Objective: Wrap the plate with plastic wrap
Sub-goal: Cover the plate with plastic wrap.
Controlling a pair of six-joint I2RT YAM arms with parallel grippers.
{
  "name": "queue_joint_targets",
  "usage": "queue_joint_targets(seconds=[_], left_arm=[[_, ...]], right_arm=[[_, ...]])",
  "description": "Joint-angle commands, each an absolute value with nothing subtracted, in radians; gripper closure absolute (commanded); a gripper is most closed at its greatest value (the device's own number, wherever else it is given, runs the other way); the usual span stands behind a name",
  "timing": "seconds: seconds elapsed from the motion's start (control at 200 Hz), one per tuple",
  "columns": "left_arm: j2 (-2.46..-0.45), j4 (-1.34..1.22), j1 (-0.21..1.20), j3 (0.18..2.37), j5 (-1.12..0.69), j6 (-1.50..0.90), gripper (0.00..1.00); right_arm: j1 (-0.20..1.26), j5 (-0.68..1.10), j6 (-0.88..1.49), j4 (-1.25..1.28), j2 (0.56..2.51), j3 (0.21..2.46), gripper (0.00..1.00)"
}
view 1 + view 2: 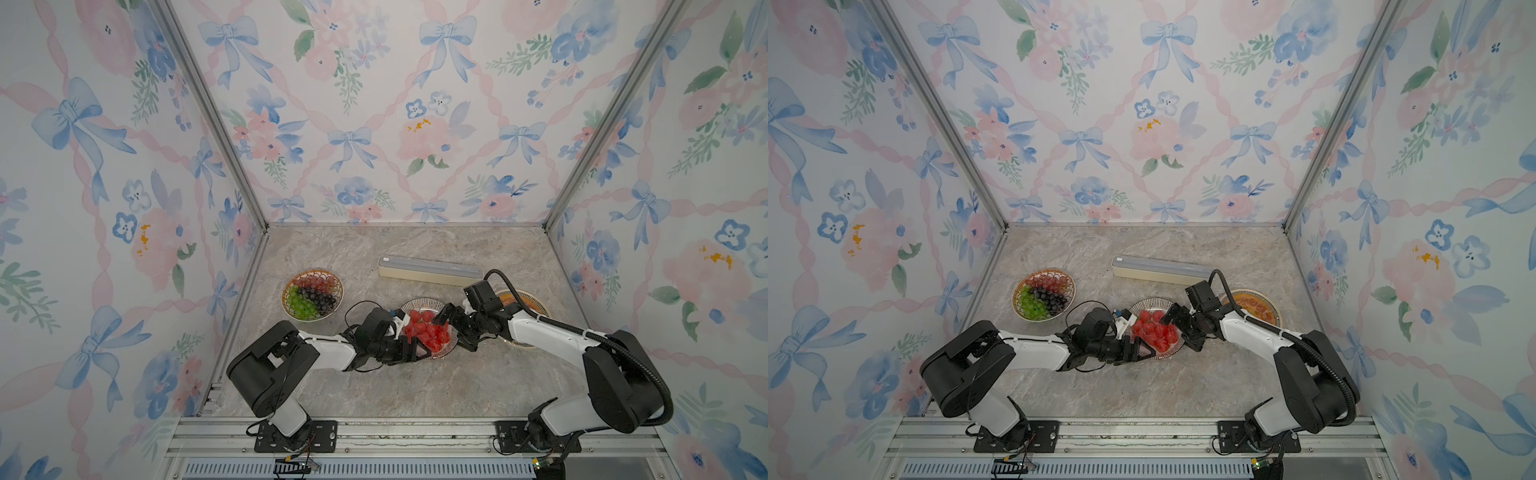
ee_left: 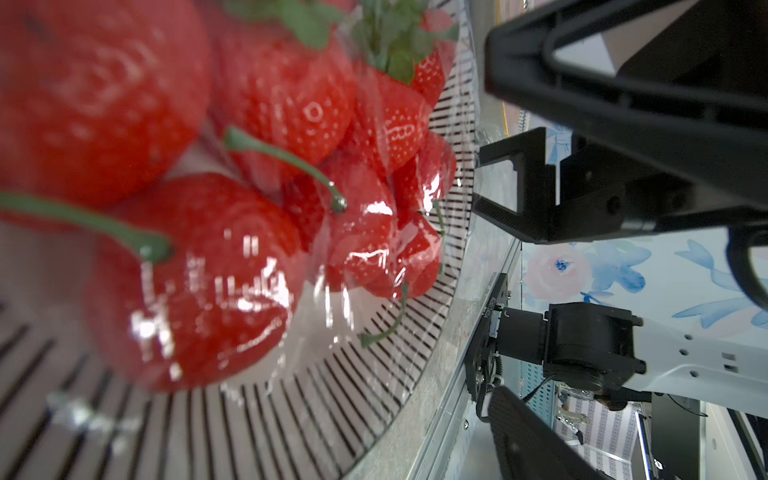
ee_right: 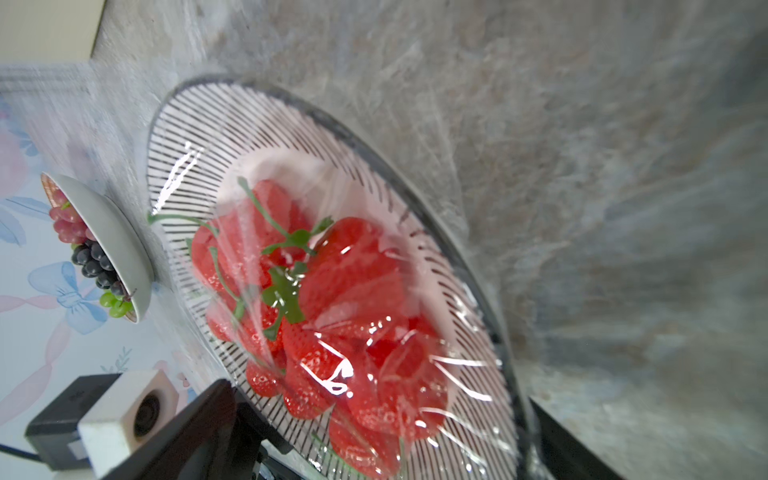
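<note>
Tabletop (image 1: pixel 415 386), grey marble, between floral walls (image 1: pixel 374 104)

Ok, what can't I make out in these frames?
Third plate: in both top views the right arm covers part of it; contents partly hidden.
Strawberry plate: parts of the left and right rim hidden under the fingers in both top views, so the tuck there is unseen.
Wrap: shows in the wrist views, but too clear in the top views to trace its edges.
Nearest strawberries: blurred in the left wrist view, too close.

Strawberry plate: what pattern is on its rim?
Plate rim: thin dark radial stripes on white; best in the right wrist view.
</note>
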State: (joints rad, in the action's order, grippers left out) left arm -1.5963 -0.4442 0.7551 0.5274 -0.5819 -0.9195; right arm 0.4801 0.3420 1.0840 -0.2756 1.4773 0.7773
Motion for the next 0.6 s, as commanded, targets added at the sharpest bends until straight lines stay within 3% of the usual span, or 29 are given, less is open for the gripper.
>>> queue_joint_targets(seconds=[0.0,0.38,0.595], left_arm=[[-1.566,-0.415,0.72,0.468,-0.531,-0.907,0.06],[-1.372,-0.184,0.518,0.461,-0.505,-0.753,0.02],[-1.527,-0.181,0.504,0.64,-0.547,-0.703,0.03]], right_arm=[[0.431,0.299,1.035,-0.344,1.447,0.759,0.03],[0.299,0.247,0.677,-0.573,1.228,0.849,0.03],[0.284,0.239,0.602,-0.583,1.164,0.895,0.03]])
